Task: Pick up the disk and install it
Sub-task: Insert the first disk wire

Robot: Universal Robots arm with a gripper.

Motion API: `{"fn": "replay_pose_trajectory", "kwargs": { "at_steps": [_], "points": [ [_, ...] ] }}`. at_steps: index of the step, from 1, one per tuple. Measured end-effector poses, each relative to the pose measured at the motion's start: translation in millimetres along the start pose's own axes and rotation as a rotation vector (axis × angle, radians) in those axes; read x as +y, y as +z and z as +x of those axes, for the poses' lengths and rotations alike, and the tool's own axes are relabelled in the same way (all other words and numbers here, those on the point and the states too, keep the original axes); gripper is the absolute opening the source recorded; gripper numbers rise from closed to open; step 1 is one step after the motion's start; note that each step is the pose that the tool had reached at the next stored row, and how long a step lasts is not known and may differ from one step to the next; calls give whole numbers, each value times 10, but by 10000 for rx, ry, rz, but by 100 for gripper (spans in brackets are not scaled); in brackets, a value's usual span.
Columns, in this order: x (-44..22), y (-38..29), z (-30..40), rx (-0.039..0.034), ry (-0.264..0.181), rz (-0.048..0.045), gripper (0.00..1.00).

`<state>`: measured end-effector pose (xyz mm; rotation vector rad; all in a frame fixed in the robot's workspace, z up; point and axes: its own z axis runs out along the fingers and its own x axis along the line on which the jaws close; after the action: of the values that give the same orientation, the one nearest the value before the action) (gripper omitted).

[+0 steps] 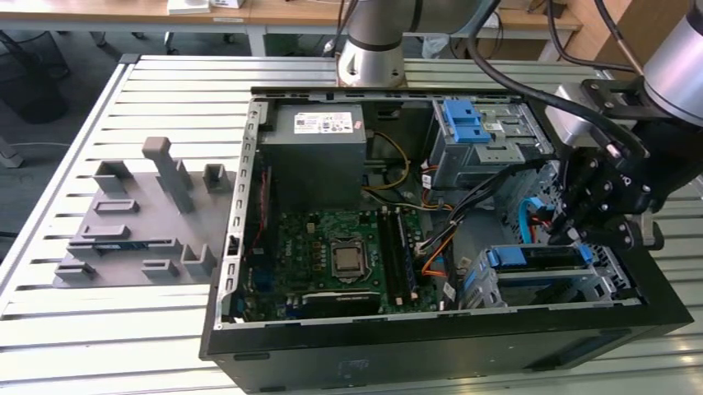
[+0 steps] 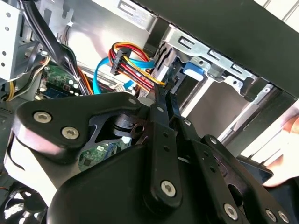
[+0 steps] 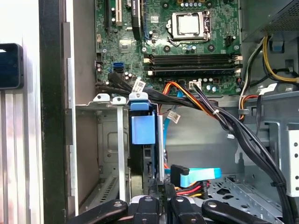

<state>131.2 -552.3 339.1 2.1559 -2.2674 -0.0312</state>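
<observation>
Black linkage gripper (image 3: 159, 198), pinched narrow, hangs near the blue-railed silver disk (image 3: 142, 140) in its bay; keep it square.

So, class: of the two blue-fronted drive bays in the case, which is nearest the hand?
The lower bay by the case's front edge, just beneath the hand; the other bay sits beside the power supply.

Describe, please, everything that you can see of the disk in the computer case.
The disk stands edge-on in the grey metal drive cage near the case's corner. In the first wrist view it shows a slim dark edge capped by a blue plastic carrier tab. The tool hangs close above it; whether they touch cannot be told.
</observation>
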Motion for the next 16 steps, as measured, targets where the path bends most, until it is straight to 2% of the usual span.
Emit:
{"fn": "replay_pose_trajectory", "kwargs": {
  "at_steps": [16],
  "points": [
    [-3, 32, 48, 3, 8, -9, 16]
  ]
}}
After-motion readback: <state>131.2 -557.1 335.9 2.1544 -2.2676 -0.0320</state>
